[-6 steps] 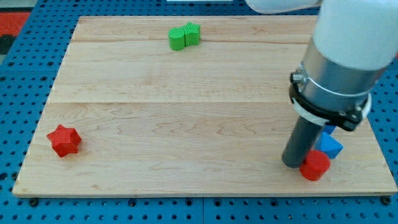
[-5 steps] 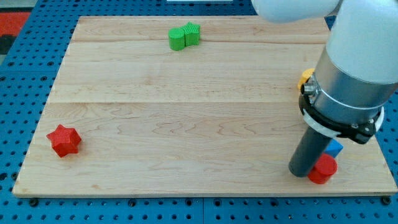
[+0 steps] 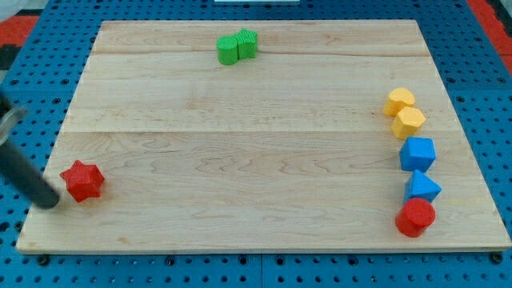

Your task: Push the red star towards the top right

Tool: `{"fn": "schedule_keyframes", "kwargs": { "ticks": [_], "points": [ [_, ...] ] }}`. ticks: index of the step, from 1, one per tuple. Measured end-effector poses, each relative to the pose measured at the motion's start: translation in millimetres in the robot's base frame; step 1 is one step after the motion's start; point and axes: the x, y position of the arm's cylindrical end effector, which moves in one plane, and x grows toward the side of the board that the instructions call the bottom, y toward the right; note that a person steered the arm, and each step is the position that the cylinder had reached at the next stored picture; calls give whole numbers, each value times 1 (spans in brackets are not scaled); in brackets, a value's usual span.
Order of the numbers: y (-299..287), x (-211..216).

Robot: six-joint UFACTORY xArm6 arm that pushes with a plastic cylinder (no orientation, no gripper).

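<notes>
My tip (image 3: 51,201) rests on the counter (image 3: 240,160), just beside the red star (image 3: 83,180) at its 8 o'clock. No pincer is in view, so its state cannot be told.

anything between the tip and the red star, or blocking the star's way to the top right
Nothing visible. My tip sits just left of the red star, slightly below it. The board toward the top right is open; the two green blocks lie well above that diagonal.

The red star (image 3: 82,180) sits near the bottom-left corner, with my tip (image 3: 51,202) just beside it toward the left edge. Up and right lies open wood; two green blocks (image 3: 237,46) touch near the top edge, and the yellow (image 3: 404,113), blue (image 3: 418,169) and red blocks (image 3: 415,217) line the right edge.
</notes>
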Motion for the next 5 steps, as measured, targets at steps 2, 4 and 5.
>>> {"fn": "schedule_keyframes", "kwargs": {
  "ticks": [2, 4, 5],
  "points": [
    [153, -85],
    [153, -47],
    [228, -62]
  ]
}}
